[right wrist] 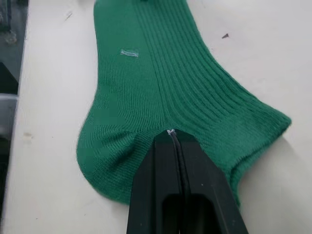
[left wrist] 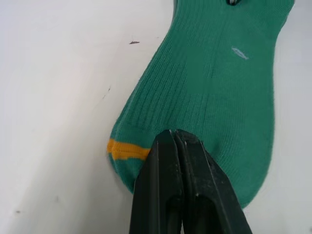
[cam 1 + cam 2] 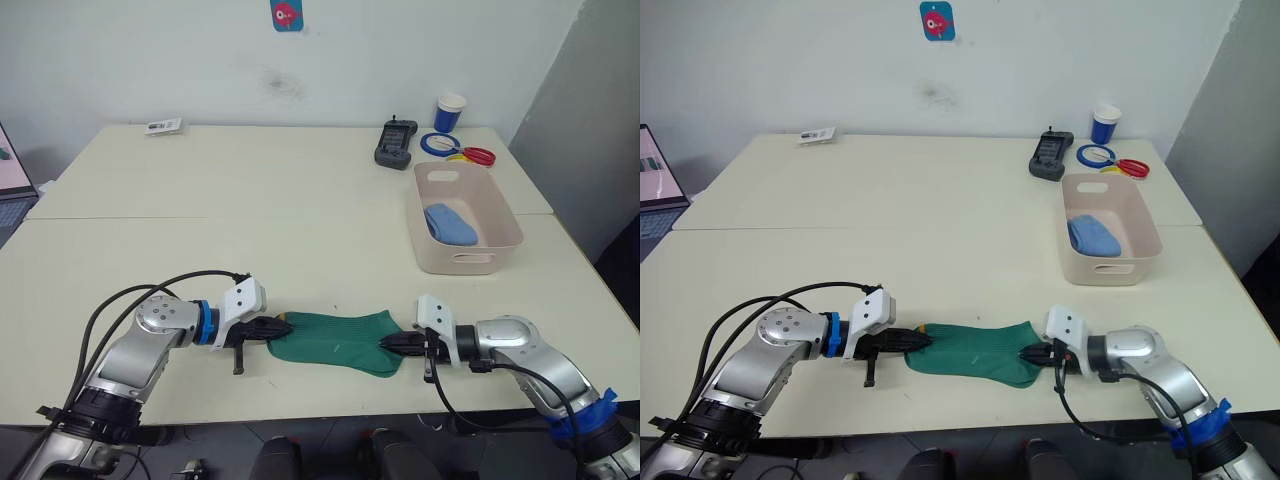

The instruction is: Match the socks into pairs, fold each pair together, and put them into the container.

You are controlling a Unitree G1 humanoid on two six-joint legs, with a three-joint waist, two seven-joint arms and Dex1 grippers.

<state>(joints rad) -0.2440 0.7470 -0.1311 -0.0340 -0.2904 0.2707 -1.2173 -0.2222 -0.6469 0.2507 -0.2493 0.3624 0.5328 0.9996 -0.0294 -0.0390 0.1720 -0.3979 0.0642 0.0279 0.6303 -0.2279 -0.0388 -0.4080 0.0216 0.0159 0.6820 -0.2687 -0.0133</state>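
A dark green sock (image 3: 340,340) with a yellow toe stripe lies flat near the table's front edge, stretched between both grippers. My left gripper (image 3: 283,326) is shut on its toe end, seen close in the left wrist view (image 2: 174,134). My right gripper (image 3: 385,343) is shut on the opposite end by the heel and cuff, with the ribbed green sock (image 1: 156,73) running away from its tips. The pale pink container (image 3: 460,262) stands at the right, holding a folded light blue sock (image 3: 450,224).
Behind the container are a black remote (image 3: 396,143), a blue-and-white cup (image 3: 450,113), and blue (image 3: 440,145) and red (image 3: 480,156) rings. A small card (image 3: 163,126) lies at the far left. A laptop (image 3: 10,190) shows at the left edge.
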